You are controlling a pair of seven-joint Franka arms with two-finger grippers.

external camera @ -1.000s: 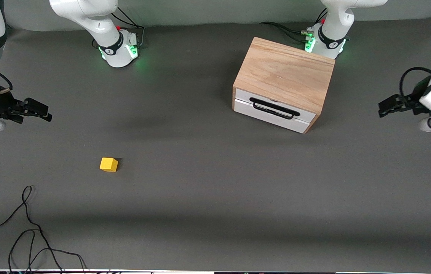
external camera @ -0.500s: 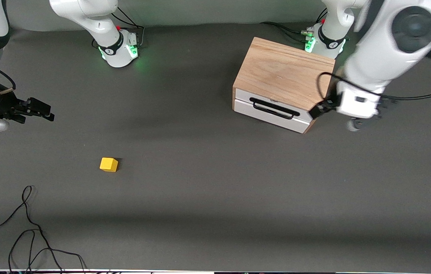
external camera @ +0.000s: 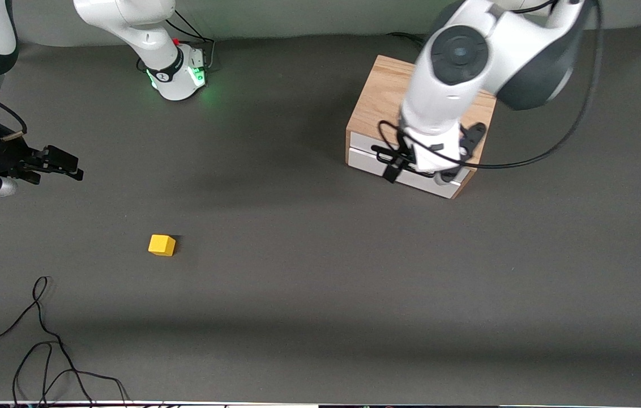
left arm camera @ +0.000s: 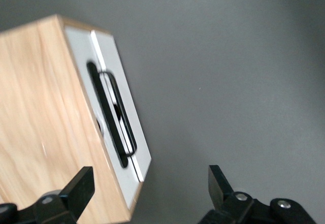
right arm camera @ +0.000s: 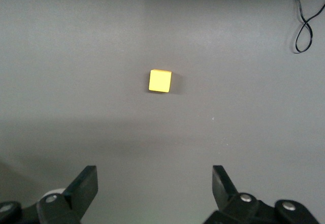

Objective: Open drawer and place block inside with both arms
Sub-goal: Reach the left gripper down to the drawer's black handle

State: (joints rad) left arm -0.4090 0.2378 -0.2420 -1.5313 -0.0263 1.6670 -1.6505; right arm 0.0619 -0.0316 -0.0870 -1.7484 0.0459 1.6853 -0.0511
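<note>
We see the left gripper (left arm camera: 150, 183) with its jaws spread wide and holding nothing; in the left wrist view one finger (left arm camera: 81, 186) shows over the cabinet (external camera: 380, 102) top and the other over bare bench (external camera: 320, 272), with the drawer (left arm camera: 122, 112) front between them. The jaws touch nothing that we can make out. The right gripper (right arm camera: 152, 186) also stands fully open and empty, up in the air at the right arm's end of the bench, well apart from the cabinet.

The block (external camera: 162, 245) lies on the bench, nearer to the front camera than the cabinet and well toward the right arm's end from it. The drawer is shut, its black handle (left arm camera: 114, 115) standing out from the white front.

A second ago the left gripper hung off past the cabinet at the left arm's end; it has since swung in over the cabinet's front edge, and its arm now covers much of the cabinet top. The right gripper has barely shifted, and the block and cabinet have not moved.

The front view shows the left jaws on either side of the wrist; the left wrist view also shows their spread. The right wrist view shows the block centred between the open fingers, with a loop of black cable (right arm camera: 304, 23) on the bench near it.
</note>
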